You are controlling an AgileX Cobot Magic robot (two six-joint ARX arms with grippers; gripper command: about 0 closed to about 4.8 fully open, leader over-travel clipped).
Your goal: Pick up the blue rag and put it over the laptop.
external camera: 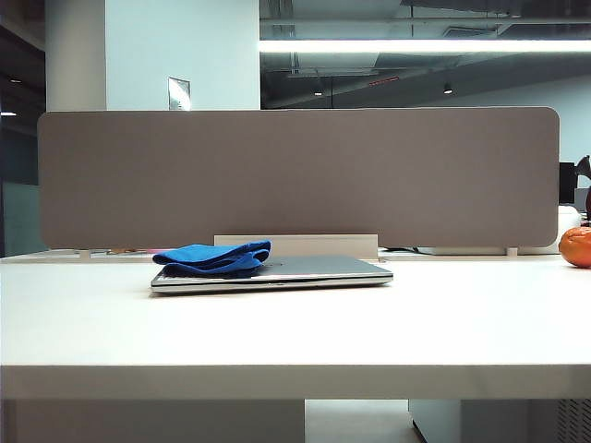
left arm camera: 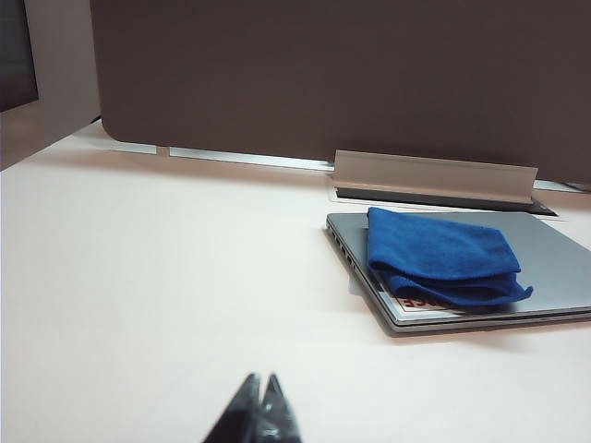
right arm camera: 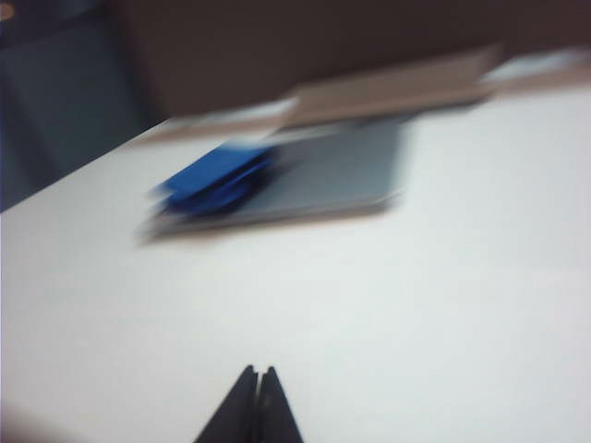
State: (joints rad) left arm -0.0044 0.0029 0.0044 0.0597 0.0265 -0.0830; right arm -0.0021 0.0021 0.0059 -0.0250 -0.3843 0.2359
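blue rag [left arm camera: 441, 256] on laptop [left arm camera: 545, 268] (both fingers [left arm camera: 261, 403] pressed together)

Table [external camera: 295, 332]: broad bare white surface in front of and to either side of the laptop [external camera: 305, 272]; open passage is afforded there.

Laptop: closed, lying flat mid-table; the blue rag [external camera: 214, 257] is folded over its left end (the right part of the lid is left uncovered).

Grey partition [external camera: 295, 175]: upright along the rear edge; approach from behind is blocked.

White bar [external camera: 295, 245]: set close behind the laptop.

Orange object [external camera: 576, 246]: at the far right edge, well apart.

Left gripper [left arm camera: 259, 392], right gripper [right arm camera: 254, 383]: both closed, held clear of everything, nearer than the laptop.
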